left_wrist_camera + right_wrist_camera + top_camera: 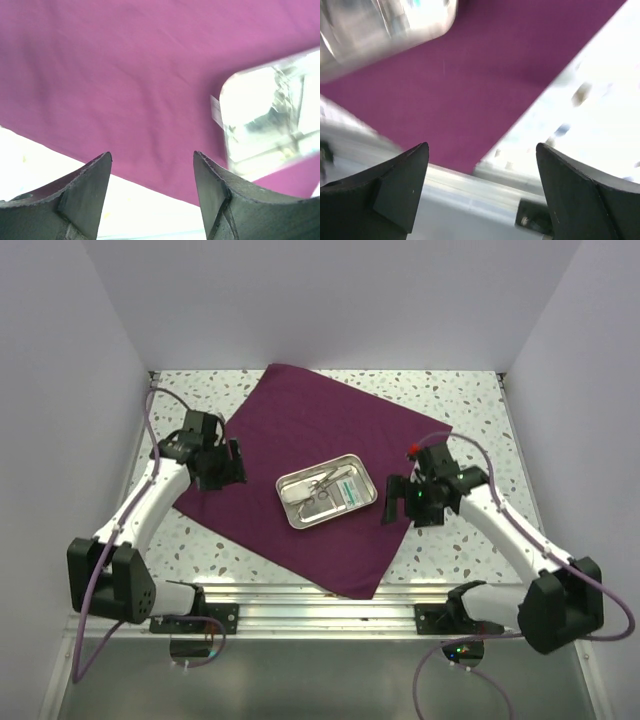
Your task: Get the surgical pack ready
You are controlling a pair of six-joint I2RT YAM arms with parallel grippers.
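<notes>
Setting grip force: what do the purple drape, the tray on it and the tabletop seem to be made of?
Purple drape: likely soft matte cloth, with no glare and faint ripples. Tray: probably polished steel, mirror-bright with rounded corners. Tabletop: white with dark speckles, maybe terrazzo-look laminate or stone; I cannot tell which.

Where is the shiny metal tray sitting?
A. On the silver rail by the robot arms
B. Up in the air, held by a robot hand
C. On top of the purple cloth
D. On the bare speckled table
C: in the top view the tray rests in the middle of the purple cloth, with cloth showing on every side of it and neither gripper touching it.
</notes>
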